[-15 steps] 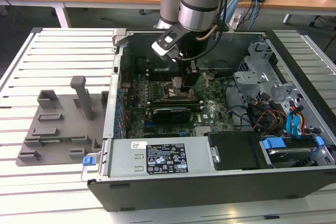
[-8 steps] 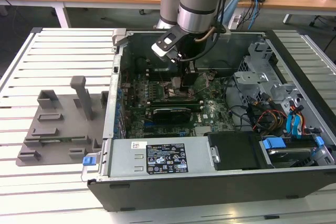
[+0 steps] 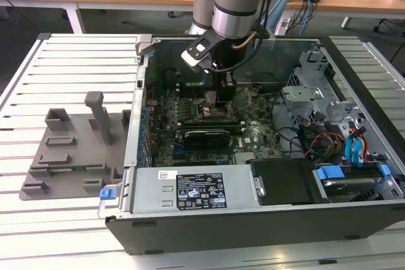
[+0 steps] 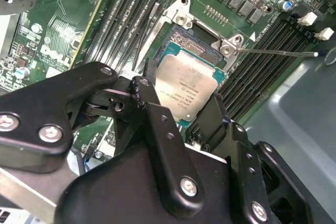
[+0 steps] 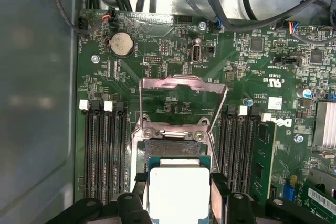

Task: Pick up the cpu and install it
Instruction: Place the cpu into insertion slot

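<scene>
The arm is down inside the case point(image 3: 253, 226), upper middle of the exterior view, with the tool point(image 3: 226, 90) over the motherboard point(image 3: 253, 134). In both wrist views the black fingers point(image 5: 139, 190) are pressed against opposite edges of the cpu point(image 5: 178, 192), so the tool is pinching the chip. The grey tray point(image 3: 69, 156) sits well apart on the table point(image 3: 63, 55), at the exterior view's left.

The cpu hangs just at the socket point(image 5: 173, 148), its silvery plate facing up and covering part of the dark pin field. The metal load plate point(image 5: 181, 80) is swung open and the thin lever point(image 4: 273, 52) lies free, so the seat is exposed. Whether the chip already touches the socket, I cannot tell.

My read: pick-up is done and this is the placing step. It calls for the cpu square to the frame, level, and centred over the pins, with no sideways scrape when it goes in.
</scene>
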### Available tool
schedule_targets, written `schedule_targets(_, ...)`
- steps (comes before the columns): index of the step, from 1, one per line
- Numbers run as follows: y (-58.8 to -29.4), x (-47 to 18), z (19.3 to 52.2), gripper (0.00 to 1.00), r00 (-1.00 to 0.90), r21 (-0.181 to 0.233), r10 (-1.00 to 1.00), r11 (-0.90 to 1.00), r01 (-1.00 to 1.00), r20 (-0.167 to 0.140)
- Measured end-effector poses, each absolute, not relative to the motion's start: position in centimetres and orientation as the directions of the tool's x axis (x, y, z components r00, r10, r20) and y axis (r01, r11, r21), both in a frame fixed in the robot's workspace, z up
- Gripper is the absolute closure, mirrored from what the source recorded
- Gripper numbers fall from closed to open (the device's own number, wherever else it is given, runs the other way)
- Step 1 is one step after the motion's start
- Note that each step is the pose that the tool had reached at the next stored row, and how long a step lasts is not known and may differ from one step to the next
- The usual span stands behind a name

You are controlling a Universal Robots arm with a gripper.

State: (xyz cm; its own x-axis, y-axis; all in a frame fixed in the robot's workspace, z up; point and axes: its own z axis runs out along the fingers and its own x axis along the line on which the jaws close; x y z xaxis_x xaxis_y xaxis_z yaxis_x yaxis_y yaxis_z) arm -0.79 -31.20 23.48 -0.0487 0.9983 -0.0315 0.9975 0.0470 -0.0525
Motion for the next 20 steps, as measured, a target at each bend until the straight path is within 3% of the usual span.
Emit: schedule_targets(20,-31.2,-0.8,22.4,0.45,-0.049,-0.052,0.998,0.047,0.998,-0.032)
